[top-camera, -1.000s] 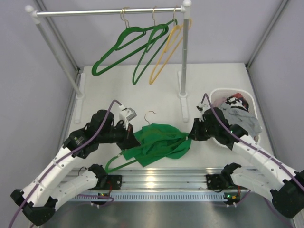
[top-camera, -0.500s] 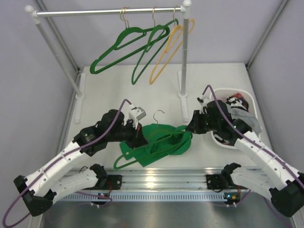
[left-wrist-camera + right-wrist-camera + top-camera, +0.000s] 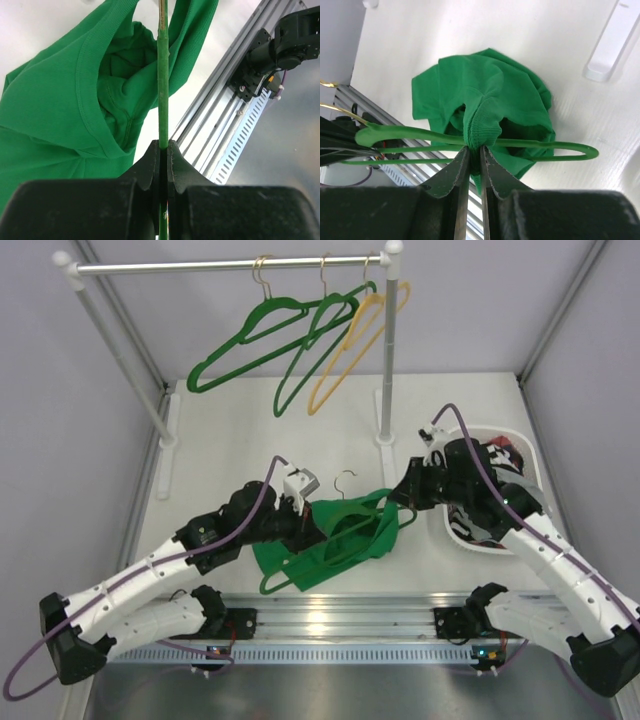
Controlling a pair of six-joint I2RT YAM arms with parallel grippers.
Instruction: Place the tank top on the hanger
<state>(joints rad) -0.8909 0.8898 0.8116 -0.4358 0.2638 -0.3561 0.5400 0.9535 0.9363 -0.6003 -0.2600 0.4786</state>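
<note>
L gripper (image 3: 163, 150) was clamped on the hanger (image 3: 163, 75) bar, near-centre of table. Tank top (image 3: 485, 85) hung bunched over it; soft, limp, light. R gripper (image 3: 475, 152) pinched its shoulder strap, the best hold, I judged.

- Tank top (image 3: 352, 530): bright green, plain, no print; the edge binding is the same green.
- Hanger (image 3: 163, 90): darker matt green, with a pale metal hook.
- Two hangers on the rail (image 3: 268, 312): dark green, with gold-toned hooks.
- Yellow hanger (image 3: 315, 400): pale yellow.
- Rail (image 3: 200, 266): silver-grey with white end caps.
- Table (image 3: 230, 440): white, unpatterned.
- Basket (image 3: 455, 532): white.
- Cloth in the basket (image 3: 497, 450): seemingly black with red and white marks; too small to tell the pattern.
- Grey garment (image 3: 520, 485): light grey.
- Arms (image 3: 150, 575): white links with black joints.
- Cables (image 3: 30, 680): purple.
- Left gripper (image 3: 163, 150) and right gripper (image 3: 474, 155): black.
- Front rail (image 3: 340, 615): bare silver metal.
</note>
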